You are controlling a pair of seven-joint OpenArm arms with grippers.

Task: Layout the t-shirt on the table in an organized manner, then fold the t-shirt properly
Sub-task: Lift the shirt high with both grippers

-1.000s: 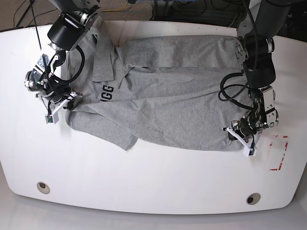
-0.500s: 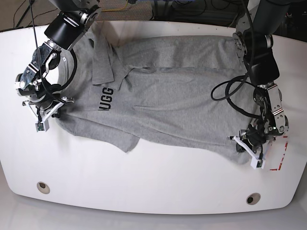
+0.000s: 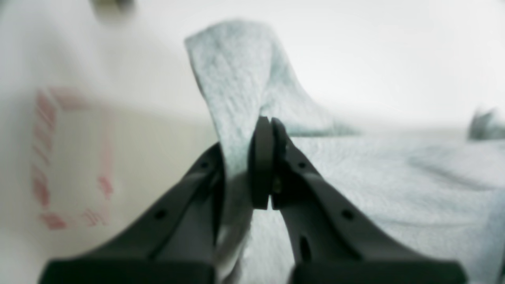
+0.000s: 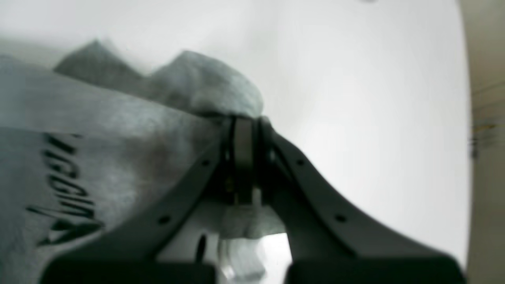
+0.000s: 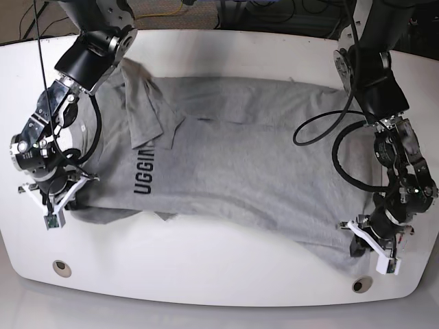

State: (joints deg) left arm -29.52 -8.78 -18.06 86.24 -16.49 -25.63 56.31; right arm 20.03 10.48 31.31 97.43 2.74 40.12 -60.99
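Both claws raised at the near table [image 5: 206, 274] edge, left gripper [image 5: 362, 241] and right gripper [image 5: 68, 195] each clenched on a t-shirt [image 5: 247, 164] corner (cloth sprawls mid-table), so pull evenly, keeping the far hem flat.

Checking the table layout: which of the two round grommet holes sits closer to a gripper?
The grommet hole on the base view's right; the left gripper, shut on the t-shirt, is just above it. The other grommet hole lies farther from the right gripper.

One grey t-shirt [image 5: 240, 157] lies on one white table [image 5: 226, 281]. Two round holes [image 5: 62, 266] sit along the table's near edge. Two grippers [image 5: 374, 248] pinch the shirt's corners.
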